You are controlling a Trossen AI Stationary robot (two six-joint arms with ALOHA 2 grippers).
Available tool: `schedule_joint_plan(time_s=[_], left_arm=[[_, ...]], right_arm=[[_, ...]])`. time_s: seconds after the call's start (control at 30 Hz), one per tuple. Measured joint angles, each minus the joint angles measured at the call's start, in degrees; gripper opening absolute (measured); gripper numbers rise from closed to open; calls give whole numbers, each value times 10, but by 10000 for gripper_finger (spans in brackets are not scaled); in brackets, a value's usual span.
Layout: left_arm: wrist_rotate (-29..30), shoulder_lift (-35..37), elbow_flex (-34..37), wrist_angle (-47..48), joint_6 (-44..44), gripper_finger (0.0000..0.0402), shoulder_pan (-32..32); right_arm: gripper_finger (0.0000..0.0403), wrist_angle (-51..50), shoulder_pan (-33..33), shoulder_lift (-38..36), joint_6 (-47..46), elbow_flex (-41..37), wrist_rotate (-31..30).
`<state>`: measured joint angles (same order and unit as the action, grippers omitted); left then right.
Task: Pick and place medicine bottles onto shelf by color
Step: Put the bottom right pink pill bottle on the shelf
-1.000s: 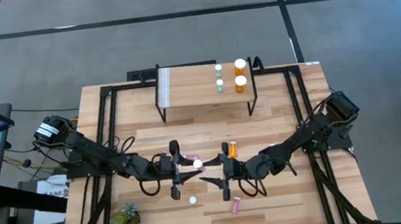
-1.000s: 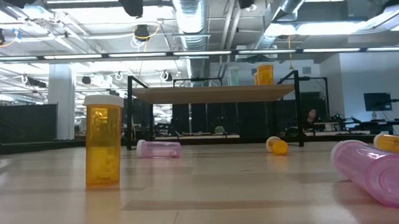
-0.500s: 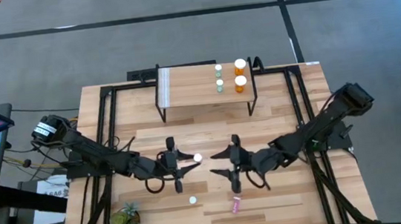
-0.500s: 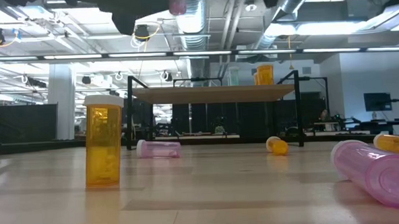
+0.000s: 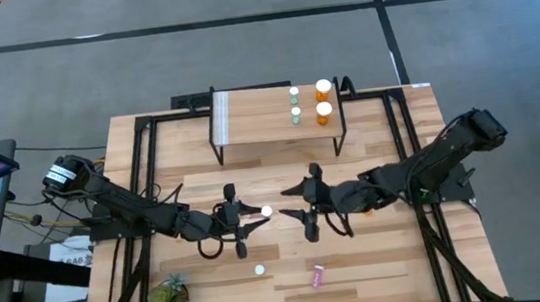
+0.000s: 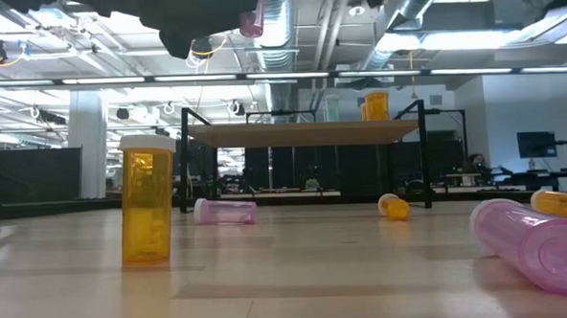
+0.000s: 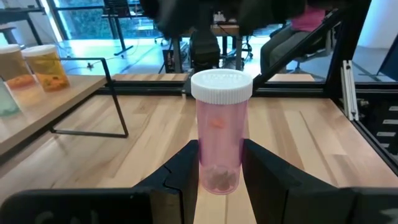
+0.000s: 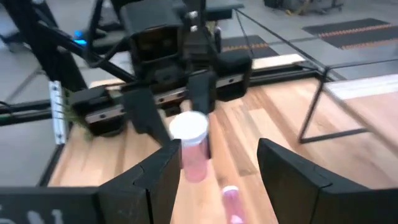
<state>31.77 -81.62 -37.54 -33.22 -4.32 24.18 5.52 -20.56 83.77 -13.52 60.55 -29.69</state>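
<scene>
My left gripper [image 5: 256,214] is shut on a pink medicine bottle with a white cap [image 7: 219,134], held above the table's middle. The bottle also shows at the top of the low view [image 6: 252,24]. My right gripper [image 5: 304,210] is open and empty, facing the bottle from the right [image 8: 219,149]. The shelf [image 5: 256,117] stands at the far edge on thin black legs. Near its right end stand two teal bottles [image 5: 295,104] and two orange ones [image 5: 323,101]. My left gripper pinches the pink bottle's lower body [image 7: 217,171] between its two fingers [image 7: 184,171]. The fingers come about level from the table's left. The bottle stands upright, cap up, lifted clear of the table.
An orange bottle [image 6: 147,208] stands upright on the table. Pink bottles [image 6: 226,211] [image 6: 536,244] and orange ones [image 6: 393,207] [image 6: 561,202] lie on their sides. A pink bottle [image 5: 317,277] lies near the front edge. A small green plant [image 5: 170,298] sits at the near left.
My left gripper has moved down with the pink bottle, which is still lifted clear of the table. My right gripper, open throughout, has moved toward the table's far edge.
</scene>
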Motion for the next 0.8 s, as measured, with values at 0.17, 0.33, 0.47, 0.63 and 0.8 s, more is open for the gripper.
schedule_joint_plan(time_s=[0.17,0.33,0.47,0.63,0.8], left_arm=[[0,0,0,2,0,99,-1],[-6,0,0,4,-2,99,-1],[-12,0,0,7,-5,99,-1],[-15,0,0,11,-7,99,-1],[-14,0,0,13,-7,99,-1]], right_arm=[[234,-107,4,28,5,87,1],[234,-165,5,71,13,143,17],[234,-184,5,102,32,174,24],[235,-200,8,136,50,207,25],[235,-247,18,151,33,231,33]])
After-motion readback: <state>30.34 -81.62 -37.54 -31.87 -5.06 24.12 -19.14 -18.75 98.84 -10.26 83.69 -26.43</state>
